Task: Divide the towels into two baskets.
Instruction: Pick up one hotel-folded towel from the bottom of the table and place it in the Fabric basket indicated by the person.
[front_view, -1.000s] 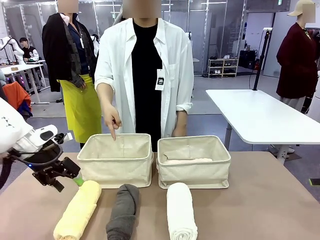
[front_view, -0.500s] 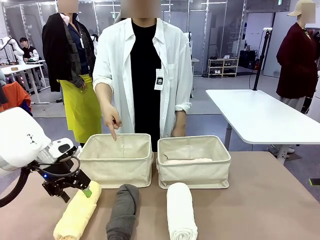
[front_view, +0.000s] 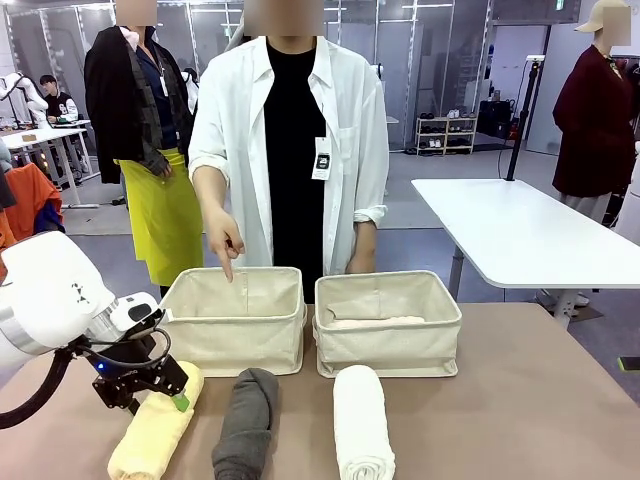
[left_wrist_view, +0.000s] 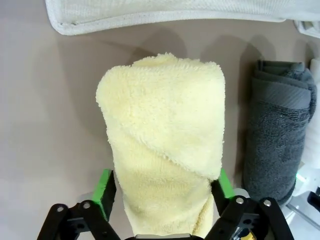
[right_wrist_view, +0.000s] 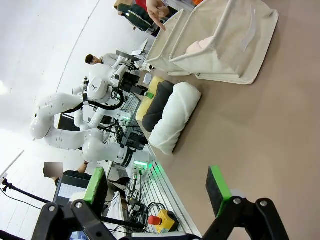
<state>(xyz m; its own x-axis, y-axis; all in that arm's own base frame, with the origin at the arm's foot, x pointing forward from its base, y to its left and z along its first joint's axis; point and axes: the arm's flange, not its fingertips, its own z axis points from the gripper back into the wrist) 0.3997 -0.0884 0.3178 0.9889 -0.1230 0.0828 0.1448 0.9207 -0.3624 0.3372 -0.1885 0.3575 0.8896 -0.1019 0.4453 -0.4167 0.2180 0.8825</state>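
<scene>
One of four is home. The pale pink towel (front_view: 365, 322) lies inside the right basket (front_view: 390, 352), its top just showing above the front wall. The left basket (front_view: 232, 345) looks unfilled from here (its floor is hidden behind the front wall), and a person's hand (front_view: 226, 243) points down into it.

Three rolls lie side by side on the desk (front_view: 520, 400) in front of the baskets. The pale yellow towel (front_view: 152, 430) is at the robot's left, the dark grey towel (front_view: 245, 425) is in the middle, and the white towel (front_view: 360, 425) is before the right basket. I would call that about a quarter done. An even split wants one more on the right and two on the left.

The left pincer (left_wrist_view: 164, 189) straddles the yellow roll toward its basket end, green pads (left_wrist_view: 104, 192) at either flank and at or very near the pile. I cannot tell whether they are squeezing it, and the roll lies flat on the desk, unlifted. The right pincer (right_wrist_view: 160, 185) hangs open over bare desk with nothing between its pads.

The yellow roll is thick and fleecy, its outer flap wrapped on a slant — loosely wound, so it will likely give under the pads.
</scene>
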